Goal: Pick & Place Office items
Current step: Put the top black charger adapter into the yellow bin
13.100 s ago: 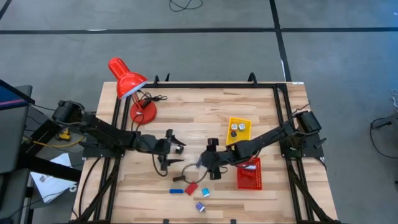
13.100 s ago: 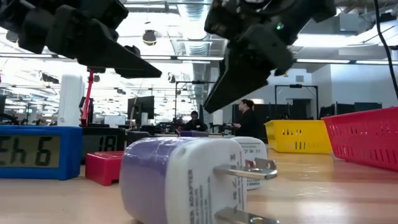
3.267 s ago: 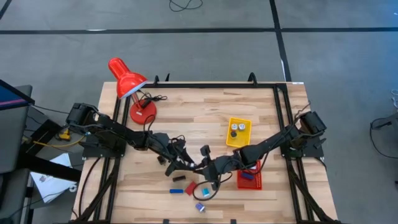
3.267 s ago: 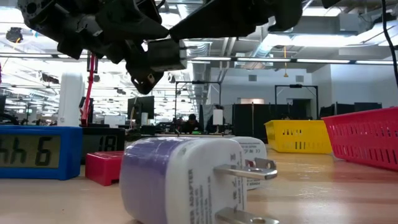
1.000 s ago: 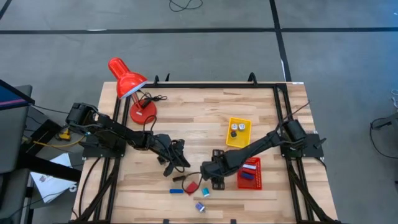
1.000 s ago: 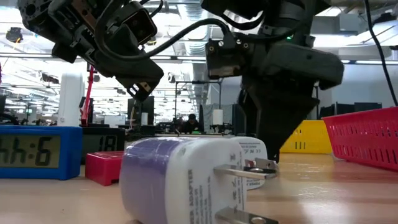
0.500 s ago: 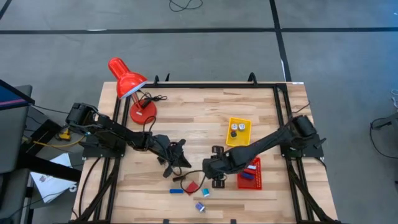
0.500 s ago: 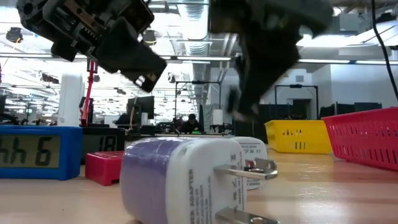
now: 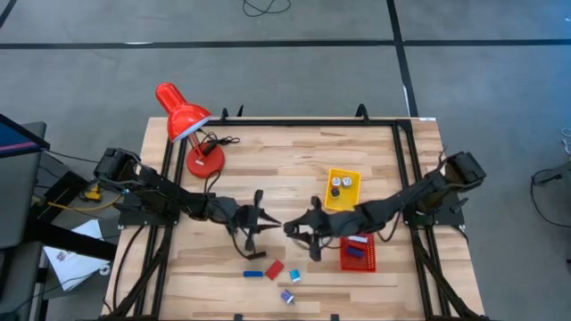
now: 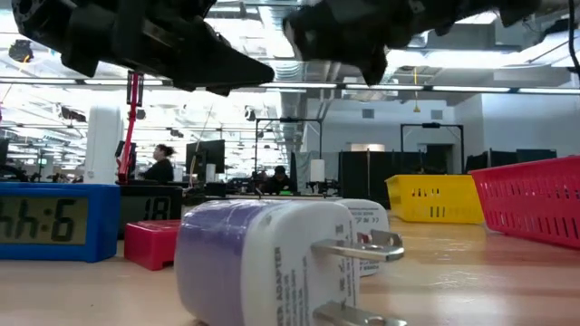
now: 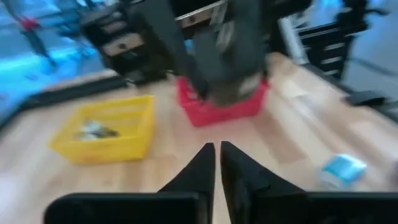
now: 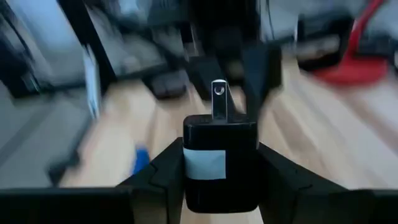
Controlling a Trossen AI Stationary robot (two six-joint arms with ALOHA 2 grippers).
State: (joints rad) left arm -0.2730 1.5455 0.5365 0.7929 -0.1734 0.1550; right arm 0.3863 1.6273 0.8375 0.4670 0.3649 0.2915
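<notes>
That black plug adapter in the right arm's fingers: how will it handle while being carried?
The black plug adapter looks rigid and boxy, so it likely won't flex. Flat sides between the right gripper's fingers should resist slipping. It seems small and probably light, though its metal prong sticks out and could catch.

blue clock (image 10: 50, 222) display "hh:6", white charger (image 10: 272, 267) "ADAPTER"

The right gripper (image 9: 299, 230) has lifted a black plug adapter (image 12: 219, 163) (pinched) off the table.
</notes>
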